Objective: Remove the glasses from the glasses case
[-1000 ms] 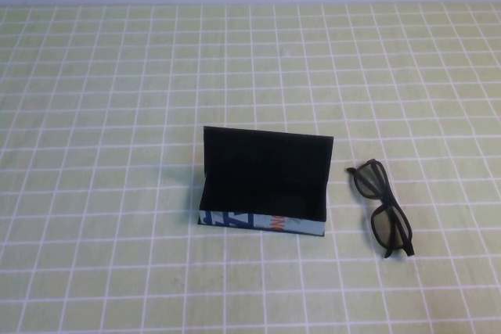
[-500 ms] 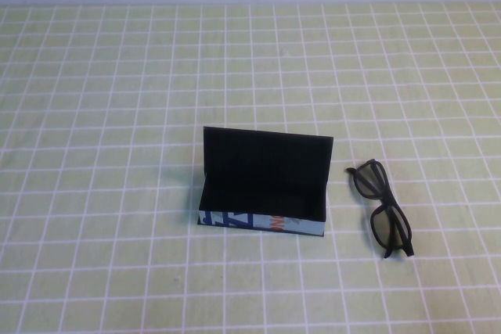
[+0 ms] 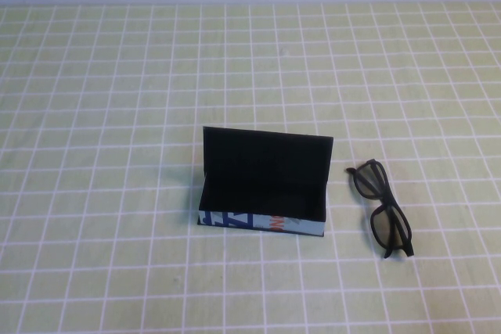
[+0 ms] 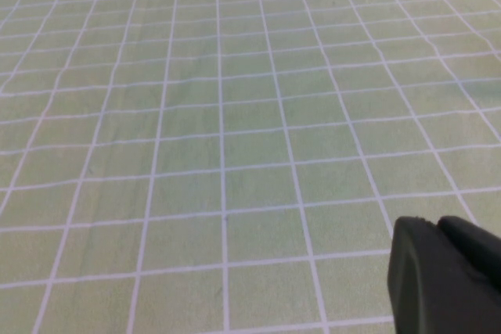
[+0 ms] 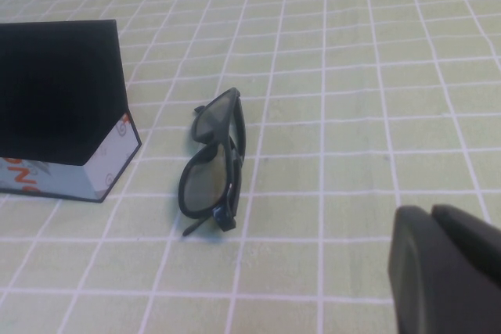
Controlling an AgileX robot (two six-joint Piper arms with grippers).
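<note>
Basically done: both arms are pulled back off the work area, which fits a finished pick-out. Left end effector (image 4: 446, 275) shows only as a dark edge in its own wrist view, over bare checked table (image 3: 102, 115), nothing held as far as visible; can't tell if it's apart or together. Not in the high view.

Mid-table, glasses case (image 3: 262, 185) sits with lid propped up at the back, tray open toward the robot, looks empty. Long axis runs left-right; printed pale blue side faces the robot.

Just right of the case, apart from it, the glasses (image 3: 381, 207) lie folded flat on the table. Long axis runs roughly near-far, near end skewed slightly right.

Right end effector (image 5: 450, 271) hangs back on the robot's side of the glasses, well clear of them; apart or together, can't tell.
</note>
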